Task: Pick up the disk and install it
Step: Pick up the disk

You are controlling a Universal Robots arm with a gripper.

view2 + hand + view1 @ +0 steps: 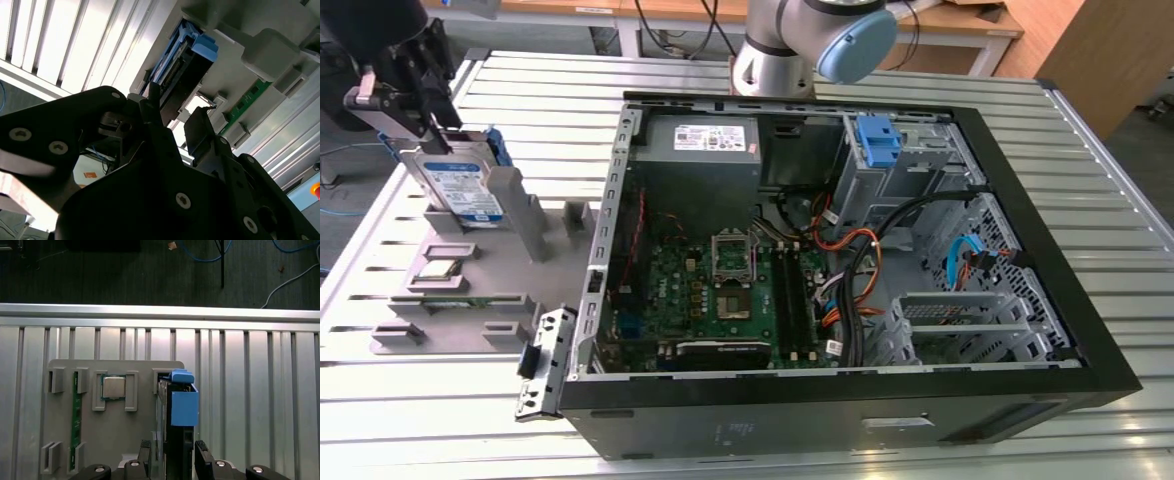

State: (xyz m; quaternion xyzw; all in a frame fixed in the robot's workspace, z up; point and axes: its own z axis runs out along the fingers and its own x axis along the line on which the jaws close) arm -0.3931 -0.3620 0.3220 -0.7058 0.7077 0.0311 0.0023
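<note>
You have the black two-fingered gripper [434, 133] at the far left corner of the slatted aluminium table [547, 100], as the exterior view shows it. It hangs right over the disk [460, 190], the flat silver hard drive with a blue-and-white label in a blue plastic carrier.

The disk stands upright on its edge in a slot at the far corner of the flat grey fixture plate [520, 270]. It has not been lifted out.

In the first wrist view you look down along the drive, and the fingers [145, 452] sit one on each side of it, with the blue carrier tab beyond them. In the second wrist view a strip of light shows between the drive and one finger. So the hand is spread a little wider than the disk, straddling its upper end without clamping it. You cannot tell from these pictures whether either pad brushes the carrier.

On the same plate a square silver processor chip [114, 387] lies in a pocket just beside the disk. A narrow green memory stick [76, 415] lies in a slot near the plate's opposite edge.

Well apart from the disk, the open black computer case [1067, 330] lies on its side in the middle of the table. In its far half are a grey power supply box [707, 140] and a blue plastic bracket [878, 140].
</note>
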